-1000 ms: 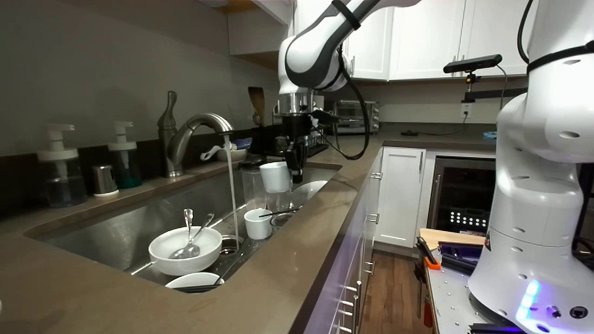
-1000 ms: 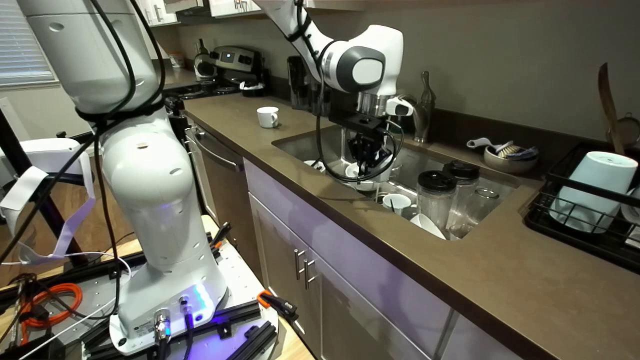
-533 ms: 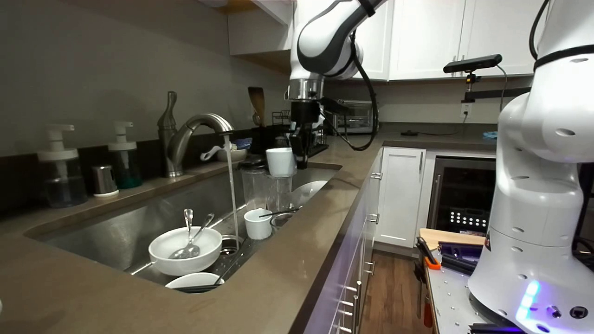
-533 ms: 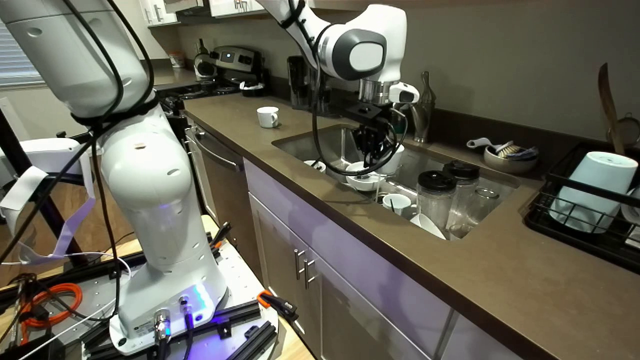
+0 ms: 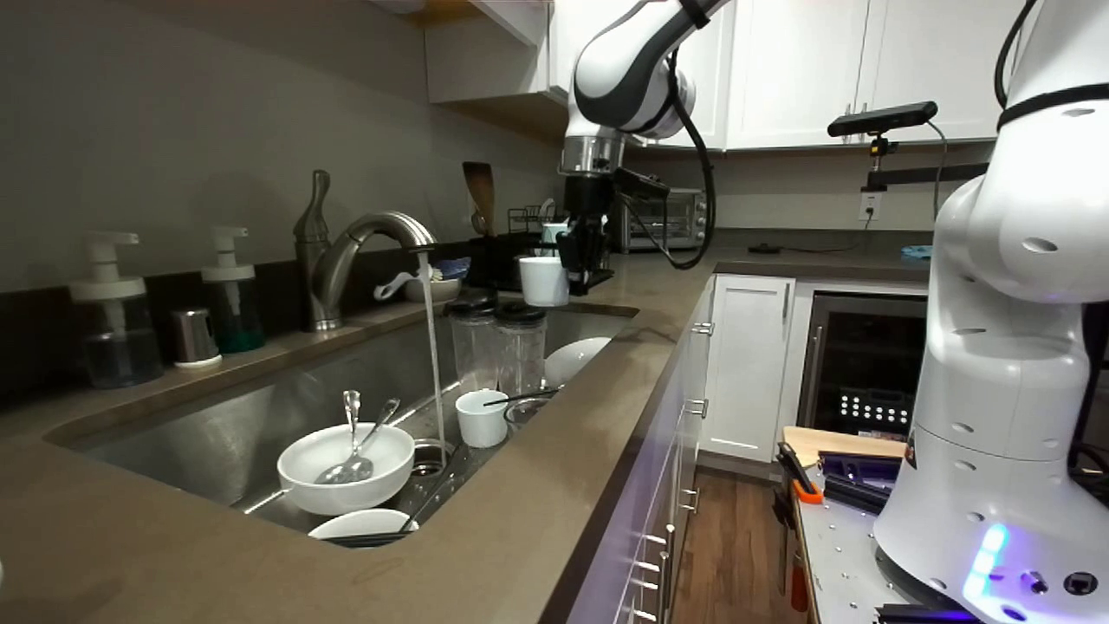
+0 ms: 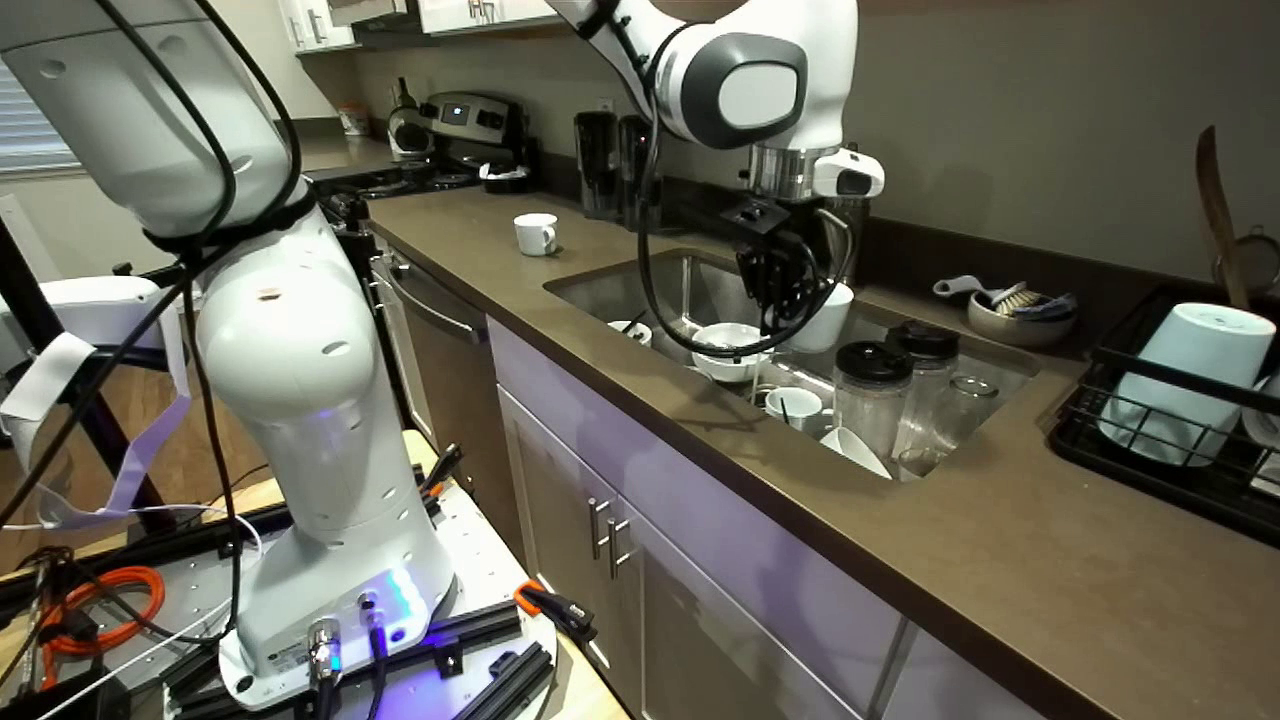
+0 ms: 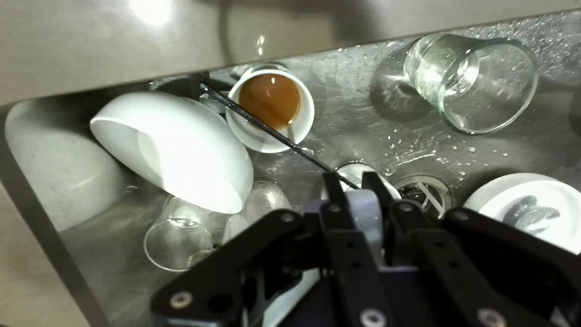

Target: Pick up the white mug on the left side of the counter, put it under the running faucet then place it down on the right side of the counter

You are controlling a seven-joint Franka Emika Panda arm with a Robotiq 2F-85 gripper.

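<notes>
Aloft, gripper (image 7: 354,186) clasps cylindrical mug (image 5: 542,281)

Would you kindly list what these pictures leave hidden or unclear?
Inside of the mug: side-on in both exterior views, behind the jaws in the wrist view.
Faucet spout: hidden behind the arm in an exterior view.
Rightmost bowl: cut off by the wrist view's right edge.

The mug (image 5: 544,282) is plain white, the gooseneck faucet (image 5: 332,275) silver, the gripper (image 7: 354,184) black. The countertop (image 5: 485,555) is brownish grey.
</notes>
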